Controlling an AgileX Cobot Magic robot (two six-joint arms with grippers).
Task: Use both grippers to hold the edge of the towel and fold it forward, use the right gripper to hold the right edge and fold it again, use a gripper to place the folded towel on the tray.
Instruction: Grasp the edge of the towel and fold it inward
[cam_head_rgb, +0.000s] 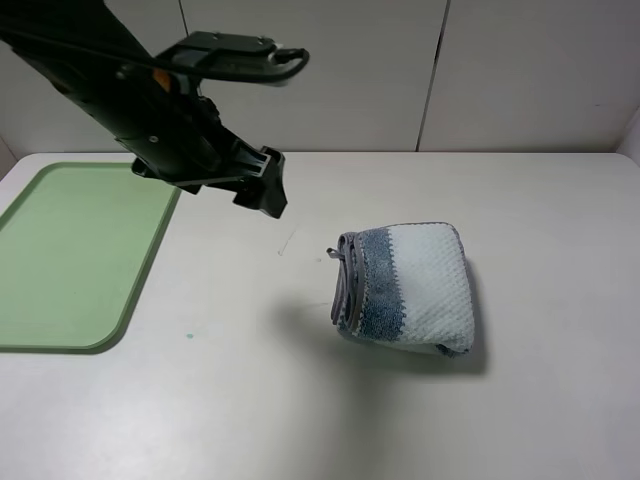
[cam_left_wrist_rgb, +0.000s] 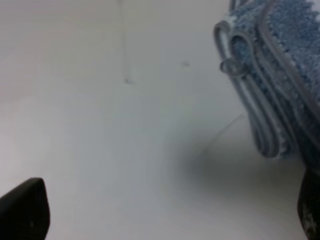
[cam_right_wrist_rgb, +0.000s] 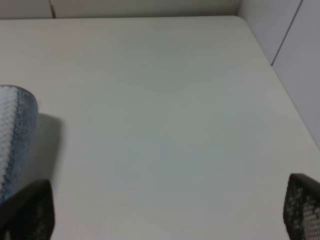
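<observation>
Tray (cam_head_rgb: 140, 285) to towel (cam_head_rgb: 415, 290): open lane of bare table (cam_head_rgb: 230, 400); they lie well apart
Above that lane: left gripper (cam_head_rgb: 268, 195), jaws spread wide; its arm overhangs the tray's far corner
Towel: thick folded bundle; layered grey edge (cam_head_rgb: 345, 275) faces the tray
Right of towel: bare table to the wall panels (cam_right_wrist_rgb: 295, 60); right gripper (cam_right_wrist_rgb: 165, 210) spread wide over it

Left tool (cam_head_rgb: 262, 187) hangs angled downward, jaws wide — right tool (cam_right_wrist_rgb: 165, 212) likewise spread.
</observation>
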